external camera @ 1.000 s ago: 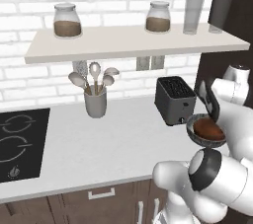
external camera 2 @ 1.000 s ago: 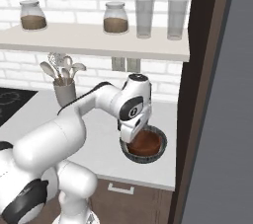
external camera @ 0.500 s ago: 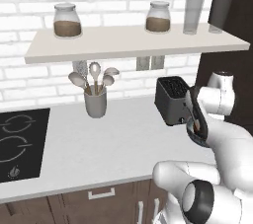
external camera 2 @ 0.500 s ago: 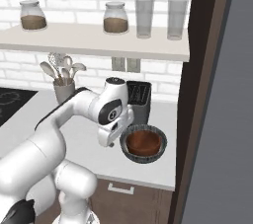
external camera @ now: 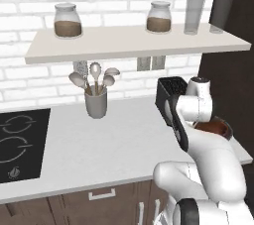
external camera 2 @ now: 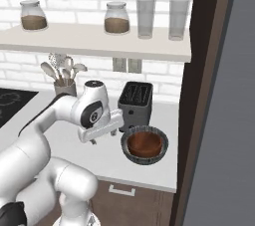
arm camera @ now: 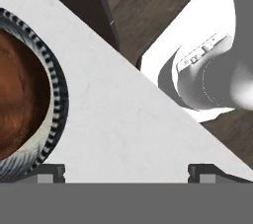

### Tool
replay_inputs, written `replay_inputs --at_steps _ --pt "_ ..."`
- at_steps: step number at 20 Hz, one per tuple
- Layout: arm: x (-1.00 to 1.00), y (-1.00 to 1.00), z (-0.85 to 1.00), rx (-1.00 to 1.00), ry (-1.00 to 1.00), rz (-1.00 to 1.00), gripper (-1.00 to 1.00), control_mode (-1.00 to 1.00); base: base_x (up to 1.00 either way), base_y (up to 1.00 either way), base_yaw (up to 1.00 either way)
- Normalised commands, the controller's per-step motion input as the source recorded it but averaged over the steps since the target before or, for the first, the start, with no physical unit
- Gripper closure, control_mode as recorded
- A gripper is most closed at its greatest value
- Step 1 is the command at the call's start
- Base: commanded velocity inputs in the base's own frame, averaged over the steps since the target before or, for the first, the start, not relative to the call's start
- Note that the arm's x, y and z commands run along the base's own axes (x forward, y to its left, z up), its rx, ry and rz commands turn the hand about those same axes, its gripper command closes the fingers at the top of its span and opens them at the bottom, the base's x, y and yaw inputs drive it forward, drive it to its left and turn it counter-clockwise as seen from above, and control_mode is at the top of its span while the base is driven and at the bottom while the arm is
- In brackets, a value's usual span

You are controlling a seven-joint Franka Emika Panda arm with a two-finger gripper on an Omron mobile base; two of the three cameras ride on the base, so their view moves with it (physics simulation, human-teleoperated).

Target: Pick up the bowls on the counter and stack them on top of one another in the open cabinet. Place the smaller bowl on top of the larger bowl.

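A white brick wall is backing the long smooth light-grey counter, with a tall dark brown cabinet closing it off on the right and a black induction hob set in at the left. Above, the long pale off-white open shelf board is carrying two lidded glass jars of brown stuff and two clear tumblers.

The white arm is reaching forward and bending its wrist back over the counter's right end, the hand looking down at the counter edge. The gripper is hanging empty just left of the bowls; in the hand view its two dark fingertips are standing well apart with bare counter between them.

The wider dark blue-grey ribbed bowl is sitting on the counter near its front edge, in front of a black toaster. The small glossy reddish-brown bowl is lying nested inside it. In the left base view the arm is covering most of both bowls, and the hand view is cutting them off at its left edge.

Further left, a grey cup of pale spoons and ladles is standing by the wall, well apart from the bowls.
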Motion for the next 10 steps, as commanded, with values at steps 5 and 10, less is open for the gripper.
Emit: replay_inputs --at_steps 5,10 --pt "0.41 -0.4 -0.07 0.0 0.02 -0.35 -1.0 -1.0 0.0 0.0 0.0" --pt "0.12 -0.01 -0.22 0.0 0.02 -0.06 -1.0 -1.0 0.0 0.0 0.0"
